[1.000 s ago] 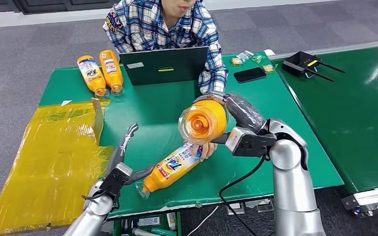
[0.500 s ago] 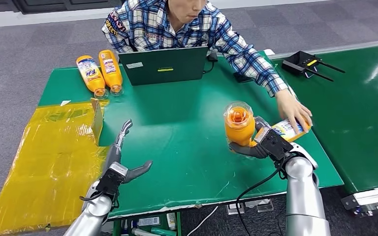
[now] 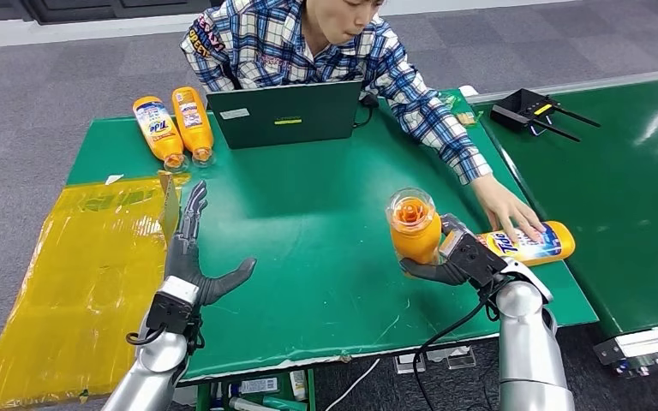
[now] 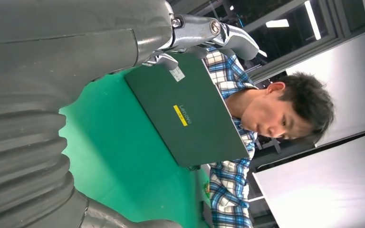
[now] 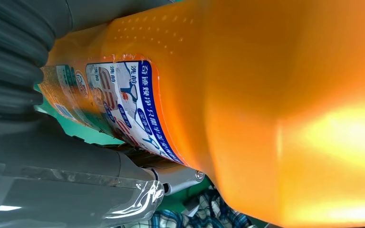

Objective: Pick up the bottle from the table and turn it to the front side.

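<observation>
1. The right hand (image 3: 445, 261) has its fingers wrapped round an orange bottle (image 3: 414, 227) and holds it up off the green worktop (image 3: 326, 231). The bottle stands up straight, with its clear cap on top. It is out on the side of the laptop (image 3: 284, 114) where the robot's right arm is, and nearer the robot.
2. I think the bottle is held up like this so it can be turned without rubbing on the worktop.
3. In the right wrist view, the bottle's label (image 5: 123, 102) has small blue and white writing and faces the hand. That looks like the back label, so the turning job may not be done yet.
4. The left hand (image 3: 190, 257) holds nothing. Its fingers are spread apart and point up. It hangs over the worktop, in front of the laptop on the robot's left side, beside the yellow sheet (image 3: 77, 282). It looks ready to help, but that is a guess.
5. A person's hand (image 3: 507, 210) rests on a second bottle (image 3: 527, 242) that lies flat just beside the robot's right hand. That hand is close, so the robot should turn its bottle slowly.
6. Two more bottles (image 3: 176, 128) lie flat beside the laptop, on the robot's left side.
</observation>
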You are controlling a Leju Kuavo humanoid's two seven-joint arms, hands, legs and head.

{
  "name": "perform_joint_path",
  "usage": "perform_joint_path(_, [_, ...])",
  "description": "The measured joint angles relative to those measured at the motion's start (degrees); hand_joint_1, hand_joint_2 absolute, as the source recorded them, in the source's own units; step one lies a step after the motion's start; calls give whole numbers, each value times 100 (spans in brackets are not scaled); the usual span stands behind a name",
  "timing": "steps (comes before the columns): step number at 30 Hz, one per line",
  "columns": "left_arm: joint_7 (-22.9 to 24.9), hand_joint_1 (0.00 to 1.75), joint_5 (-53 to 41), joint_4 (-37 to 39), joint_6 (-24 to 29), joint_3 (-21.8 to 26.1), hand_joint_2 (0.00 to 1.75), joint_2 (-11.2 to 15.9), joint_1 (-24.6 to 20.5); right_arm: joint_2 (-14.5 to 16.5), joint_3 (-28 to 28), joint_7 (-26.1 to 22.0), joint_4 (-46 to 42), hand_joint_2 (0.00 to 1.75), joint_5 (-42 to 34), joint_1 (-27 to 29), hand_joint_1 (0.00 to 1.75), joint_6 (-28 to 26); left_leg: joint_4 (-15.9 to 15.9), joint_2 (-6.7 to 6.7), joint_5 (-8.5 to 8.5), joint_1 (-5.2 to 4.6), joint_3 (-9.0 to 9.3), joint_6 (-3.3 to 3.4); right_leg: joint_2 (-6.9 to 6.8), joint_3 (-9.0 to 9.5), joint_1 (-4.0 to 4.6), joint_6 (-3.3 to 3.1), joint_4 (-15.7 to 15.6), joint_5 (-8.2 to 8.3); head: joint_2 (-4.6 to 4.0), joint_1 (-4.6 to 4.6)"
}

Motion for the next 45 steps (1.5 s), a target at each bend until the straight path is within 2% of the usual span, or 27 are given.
perform_joint_path(8, [2,0,71,-138,-8,-14,175,0,12,0,1,-2,21,175,-18,11,175,1,0,0,0,0,0,0,0,-1,1,0,0,0,0,0])
perform_joint_path(12, [2,0,350,-303,-308,-96,175,-2,-77,1,58,-4,20,175,-17,12,175,1,0,-1,0,0,-1,0,-1,1,1,0,1,0,-1,0])
perform_joint_path(18, [2,0,727,-471,-1342,-230,175,-87,-315,13,338,-8,-37,175,9,-15,175,0,0,-2,1,0,0,1,-2,2,0,-1,1,2,-1,0])
perform_joint_path(23, [11,0,958,-65,-2900,-445,175,-319,-742,56,840,-10,-181,175,-193,-284,175,1,0,6,5,-1,-2,5,1,1,-2,-1,3,9,0,0])
perform_joint_path(31, [-3,0,1138,718,-3991,-710,175,-671,-1276,291,1901,-1,12,175,-245,-865,175,1,0,17,9,0,2,-1,12,-1,3,-4,6,12,-1,0])
perform_joint_path(35, [-37,0,1256,1040,-4239,-730,175,-748,-1531,339,2061,19,216,175,-220,-1081,175,0,0,12,10,1,1,0,8,2,1,-4,7,12,0,1])
perform_joint_path(45, [-63,0,1246,1407,-4246,-730,175,-801,-1785,339,2090,68,472,175,-202,-1260,175,1,1,8,9,0,-1,0,5,2,-1,-3,6,12,0,1])
